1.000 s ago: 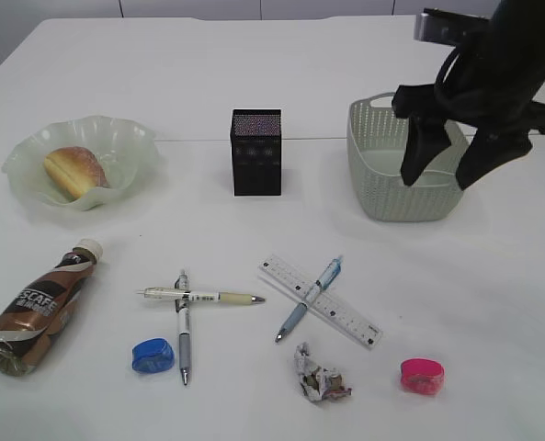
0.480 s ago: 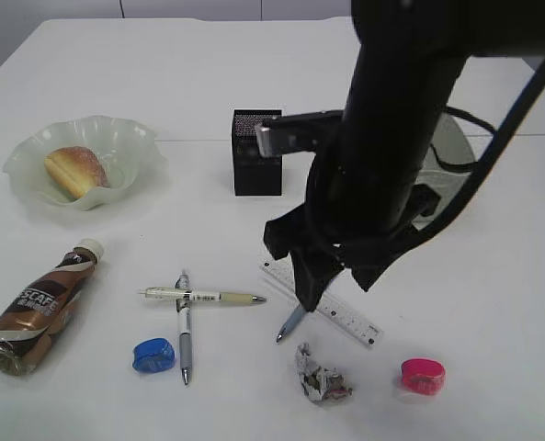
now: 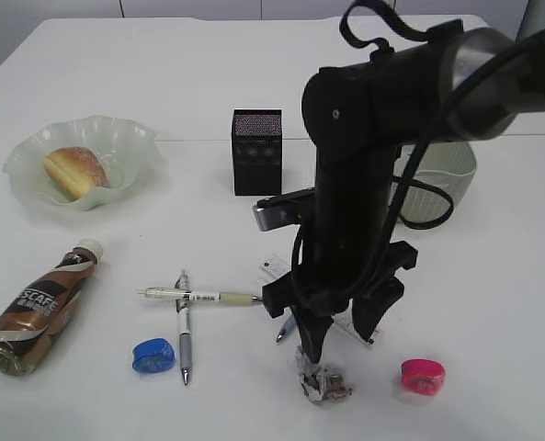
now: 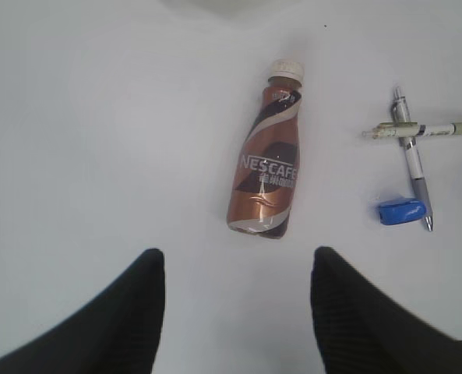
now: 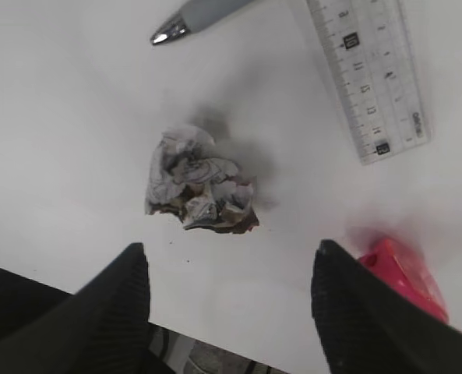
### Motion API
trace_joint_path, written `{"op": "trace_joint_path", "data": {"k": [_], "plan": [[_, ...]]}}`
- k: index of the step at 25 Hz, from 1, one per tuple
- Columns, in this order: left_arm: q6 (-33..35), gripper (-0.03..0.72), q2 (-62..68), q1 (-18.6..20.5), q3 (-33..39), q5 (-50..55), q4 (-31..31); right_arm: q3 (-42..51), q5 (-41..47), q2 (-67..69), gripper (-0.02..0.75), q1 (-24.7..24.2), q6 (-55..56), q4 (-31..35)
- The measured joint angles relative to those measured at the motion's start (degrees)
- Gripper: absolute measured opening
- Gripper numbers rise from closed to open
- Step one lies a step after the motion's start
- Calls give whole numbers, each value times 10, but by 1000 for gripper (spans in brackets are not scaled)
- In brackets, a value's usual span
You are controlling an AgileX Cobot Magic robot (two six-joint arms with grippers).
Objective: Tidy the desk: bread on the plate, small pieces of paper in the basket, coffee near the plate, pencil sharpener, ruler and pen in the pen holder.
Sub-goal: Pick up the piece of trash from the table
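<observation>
Below my right end effector (image 5: 229,300), whose black fingers (image 5: 110,300) carry a finely ribbed, matt rubbery skin, lies a crumpled ball of printed paper (image 5: 199,191), rough and creased, on the smooth matt white counter (image 5: 67,125). Beside it are a clear glossy plastic ruler (image 5: 368,74) and a shiny pink plastic pencil sharpener (image 5: 406,279). My left camera shows a brown coffee bottle in glossy shrink film (image 4: 266,175).

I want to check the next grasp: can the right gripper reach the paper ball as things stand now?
Probably yes. The right gripper hangs open just above the paper ball, which lies free on the table. The ruler, pen and pink sharpener all lie apart from it.
</observation>
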Motion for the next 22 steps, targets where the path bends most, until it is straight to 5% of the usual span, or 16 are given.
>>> {"op": "trace_joint_path", "data": {"k": [22], "plan": [[0, 433, 0, 0, 0, 0, 0, 53, -97, 6, 480, 40, 20, -16]]}}
